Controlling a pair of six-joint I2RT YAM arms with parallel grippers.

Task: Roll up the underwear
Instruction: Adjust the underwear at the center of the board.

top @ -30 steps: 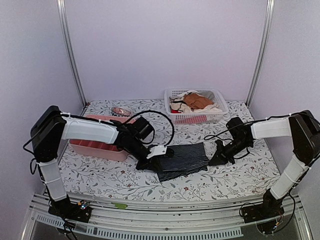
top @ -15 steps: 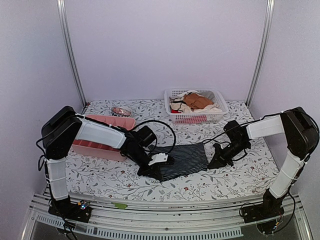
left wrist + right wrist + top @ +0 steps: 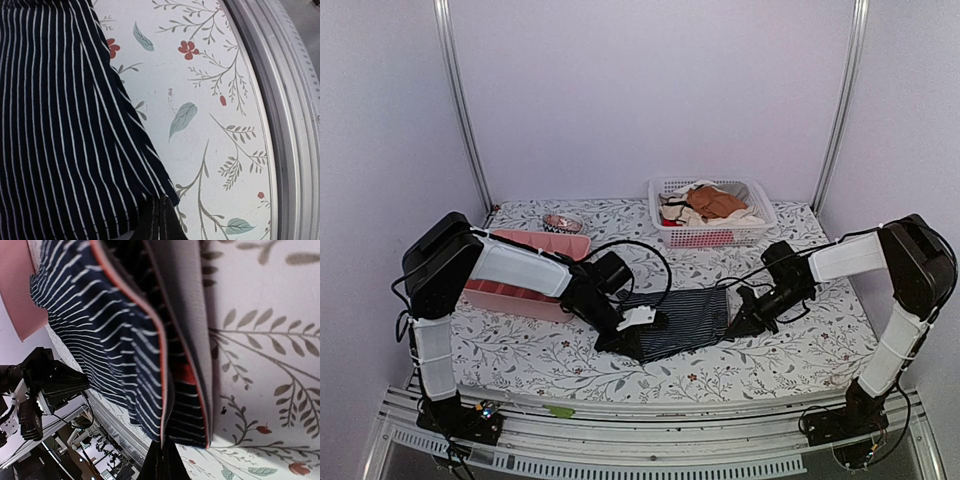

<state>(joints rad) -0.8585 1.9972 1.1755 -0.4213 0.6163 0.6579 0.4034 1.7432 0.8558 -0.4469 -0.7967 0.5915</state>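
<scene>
Both grippers are closed at the top view's lower centre, my left gripper pinching a corner of the underwear, my right gripper touching its edge, so I should roll evenly, keeping it taut.

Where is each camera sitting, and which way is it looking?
Top external: high behind the arms, looking down on the table; both arms show, with the left gripper and right gripper at the underwear.
Left wrist: on the left arm, looking down at the underwear's striped corner; its shut fingertips show.
Right wrist: low on the right arm, looking across the underwear toward the left arm; its shut fingertips show.
Shared: all three see the underwear.
</scene>
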